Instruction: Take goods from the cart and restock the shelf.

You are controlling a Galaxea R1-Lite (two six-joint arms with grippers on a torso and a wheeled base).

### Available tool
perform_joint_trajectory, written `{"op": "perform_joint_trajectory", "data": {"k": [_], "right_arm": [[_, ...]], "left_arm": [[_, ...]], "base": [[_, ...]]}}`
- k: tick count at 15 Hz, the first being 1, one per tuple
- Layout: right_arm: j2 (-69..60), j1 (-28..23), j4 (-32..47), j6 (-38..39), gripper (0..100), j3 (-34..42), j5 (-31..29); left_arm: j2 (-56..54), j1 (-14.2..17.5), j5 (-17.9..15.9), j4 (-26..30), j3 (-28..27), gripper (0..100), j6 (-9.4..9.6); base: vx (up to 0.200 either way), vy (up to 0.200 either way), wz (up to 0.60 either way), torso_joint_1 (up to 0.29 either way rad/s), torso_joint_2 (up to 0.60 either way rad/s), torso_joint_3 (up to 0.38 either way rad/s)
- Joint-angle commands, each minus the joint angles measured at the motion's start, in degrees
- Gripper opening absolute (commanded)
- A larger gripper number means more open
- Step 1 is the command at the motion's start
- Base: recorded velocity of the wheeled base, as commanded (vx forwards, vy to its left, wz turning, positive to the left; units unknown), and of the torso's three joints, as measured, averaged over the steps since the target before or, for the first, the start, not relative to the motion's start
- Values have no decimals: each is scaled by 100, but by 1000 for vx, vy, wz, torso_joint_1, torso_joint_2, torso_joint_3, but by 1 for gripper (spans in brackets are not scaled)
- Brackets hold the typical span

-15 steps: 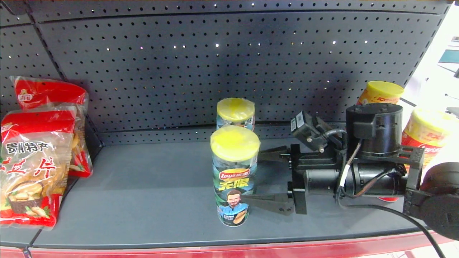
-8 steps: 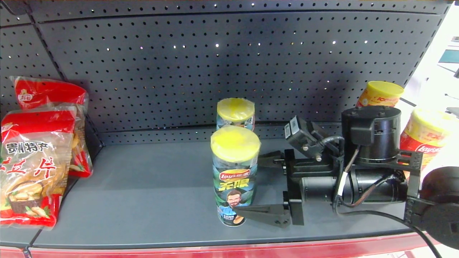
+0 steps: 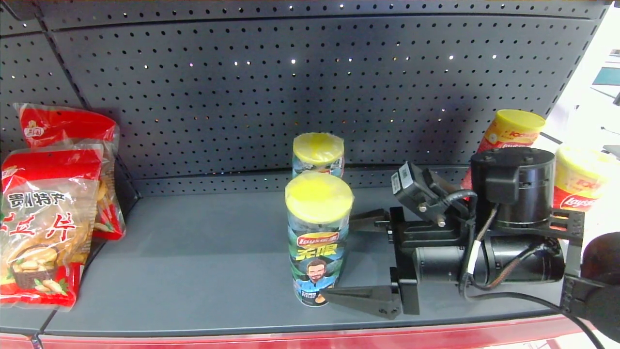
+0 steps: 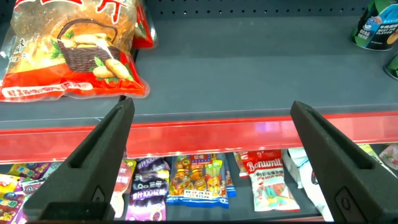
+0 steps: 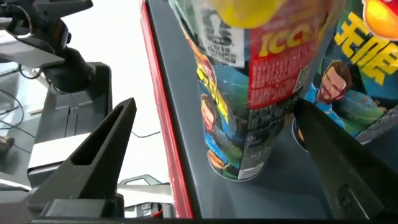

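Note:
Two green chip cans with yellow lids stand on the grey shelf (image 3: 203, 271), one behind the other. The front can (image 3: 317, 242) is near the shelf's front edge and the rear can (image 3: 318, 152) is by the back panel. My right gripper (image 3: 339, 257) lies level at the front can's right side, open. Its near finger (image 3: 358, 296) reaches the can's base and its far finger (image 3: 363, 220) passes behind the can. In the right wrist view the front can (image 5: 249, 93) stands between the fingers, with the rear can (image 5: 367, 62) beside it. My left gripper (image 4: 211, 112) is open and holds nothing, below the shelf's red front edge (image 4: 205, 130).
Red snack bags (image 3: 46, 208) fill the shelf's left end. Two red chip cans with yellow lids (image 3: 513, 128) (image 3: 581, 179) stand at the right behind my right arm. Bare shelf lies between the bags and the green cans. Packaged goods (image 4: 199, 180) sit on the lower shelf.
My right gripper has shifted toward the shelf's front edge, so its near finger now sits lower by the front can's base. Both cans stay put.

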Motion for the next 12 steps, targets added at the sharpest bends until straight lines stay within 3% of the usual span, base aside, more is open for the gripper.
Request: {"op": "perform_joint_trajectory", "data": {"k": [1, 12], "right_arm": [[-109, 4, -3, -4, 100, 84, 1], [-118, 119, -3, 40, 100, 137, -16]], "left_arm": [[8, -6, -1, 0, 1, 100, -1], [8, -6, -1, 0, 1, 100, -1]], "base": [[0, 0, 0, 0, 0, 0], [0, 0, 0, 0, 0, 0]]}}
